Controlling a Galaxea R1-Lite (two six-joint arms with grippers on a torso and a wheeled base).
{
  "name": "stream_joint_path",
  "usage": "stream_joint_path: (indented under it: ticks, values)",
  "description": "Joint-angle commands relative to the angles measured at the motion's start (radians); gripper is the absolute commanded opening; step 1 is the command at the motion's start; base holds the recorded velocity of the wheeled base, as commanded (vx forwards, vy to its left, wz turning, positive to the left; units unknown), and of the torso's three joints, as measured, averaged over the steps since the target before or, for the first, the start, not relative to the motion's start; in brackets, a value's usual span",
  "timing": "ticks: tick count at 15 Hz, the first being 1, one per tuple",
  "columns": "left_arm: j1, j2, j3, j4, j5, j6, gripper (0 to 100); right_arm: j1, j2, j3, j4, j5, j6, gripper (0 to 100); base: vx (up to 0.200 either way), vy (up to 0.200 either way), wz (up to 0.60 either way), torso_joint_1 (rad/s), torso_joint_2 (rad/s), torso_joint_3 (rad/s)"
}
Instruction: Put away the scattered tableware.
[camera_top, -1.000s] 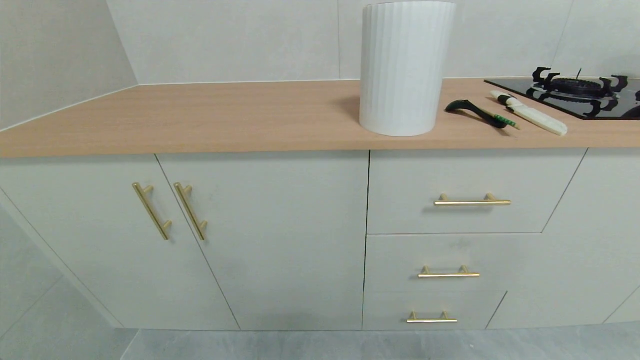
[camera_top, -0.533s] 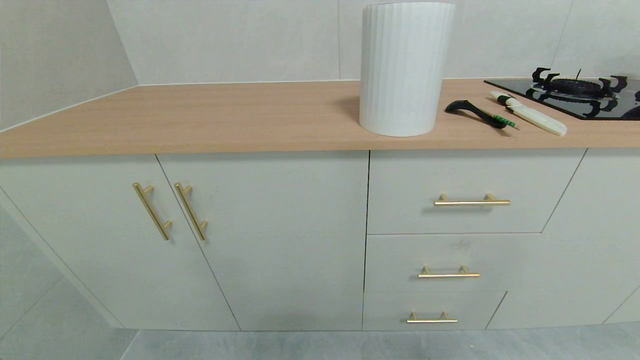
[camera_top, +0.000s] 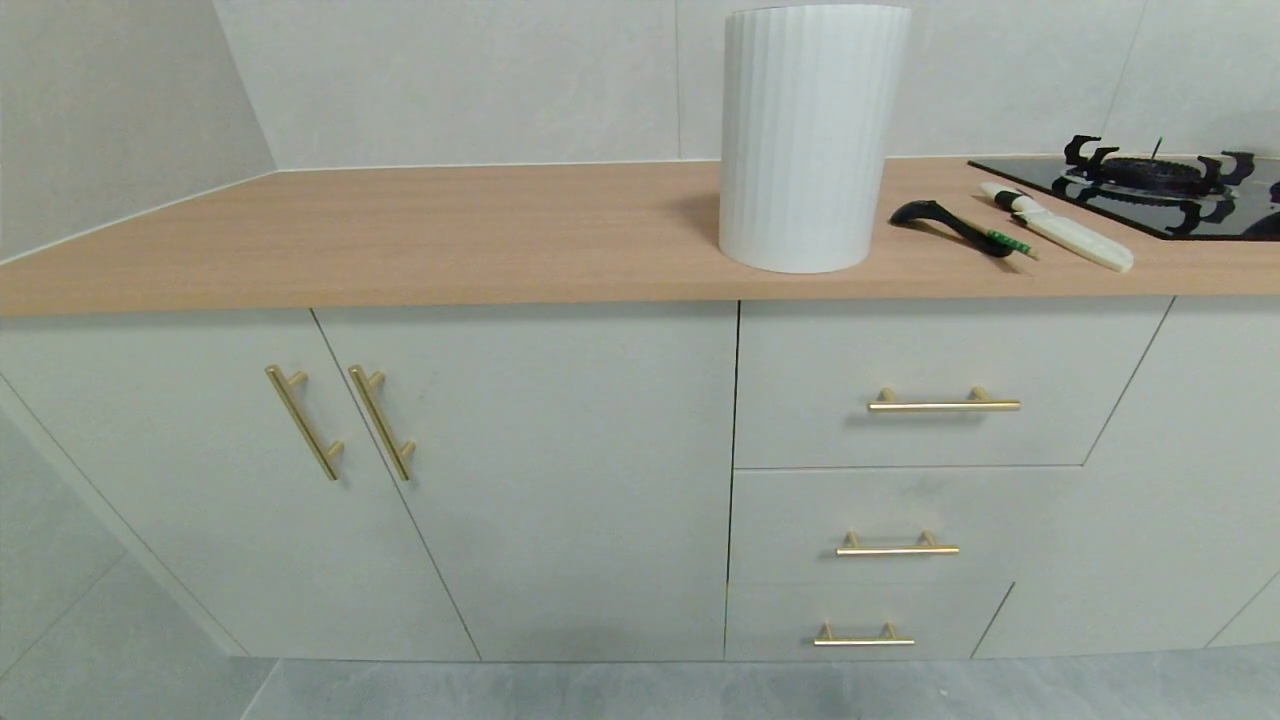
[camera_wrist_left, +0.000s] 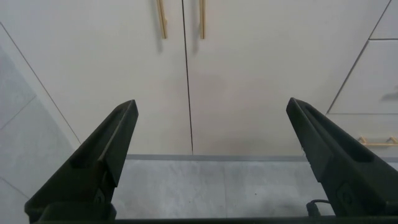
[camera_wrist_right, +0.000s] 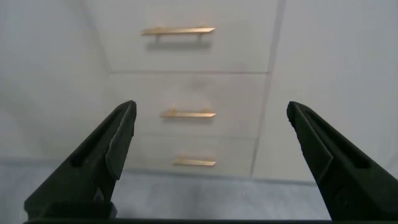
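Left gripper (camera_wrist_left: 211, 106) wide open, down low, facing the cupboard doors (camera_wrist_left: 186, 74). Right gripper (camera_wrist_right: 210, 106) wide open too, facing the drawers (camera_wrist_right: 186, 87). Black tool (camera_top: 950, 225) and white knife (camera_top: 1060, 238) up on the desk (camera_top: 400, 240), right of the white jar (camera_top: 805, 140), both lying slantwise. Probably nearer the right arm, high above it.

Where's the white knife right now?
In the head view, the white knife lies on the countertop at the right, between the black-handled tool and the hob.
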Motion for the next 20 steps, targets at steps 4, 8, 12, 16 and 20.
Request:
stream_joint_path:
  ticks: [4, 8, 12, 16, 20]
  values:
    - [0.0, 0.0, 0.0, 0.0, 0.0, 0.0, 100, 0.081, 0.573, -0.058, -0.001, 0.021, -0.026, 100, 0.0, 0.0, 0.0, 0.0, 0.0, 0.0]
    - [0.0, 0.0, 0.0, 0.0, 0.0, 0.0, 100, 0.081, 1.048, -0.17, -0.182, 0.015, -0.051, 100, 0.0, 0.0, 0.0, 0.0, 0.0, 0.0]
    - [0.0, 0.0, 0.0, 0.0, 0.0, 0.0, 100, 0.081, 1.369, -0.226, -0.417, 0.007, -0.063, 100, 0.0, 0.0, 0.0, 0.0, 0.0, 0.0]
    - [0.0, 0.0, 0.0, 0.0, 0.0, 0.0, 100, 0.1, 1.591, -0.314, -0.558, -0.043, -0.061, 100, 0.0, 0.0, 0.0, 0.0, 0.0, 0.0]
    - [0.0, 0.0, 0.0, 0.0, 0.0, 0.0, 100, 0.123, 1.789, -0.368, -0.678, -0.065, -0.061, 100, 0.0, 0.0, 0.0, 0.0, 0.0, 0.0]
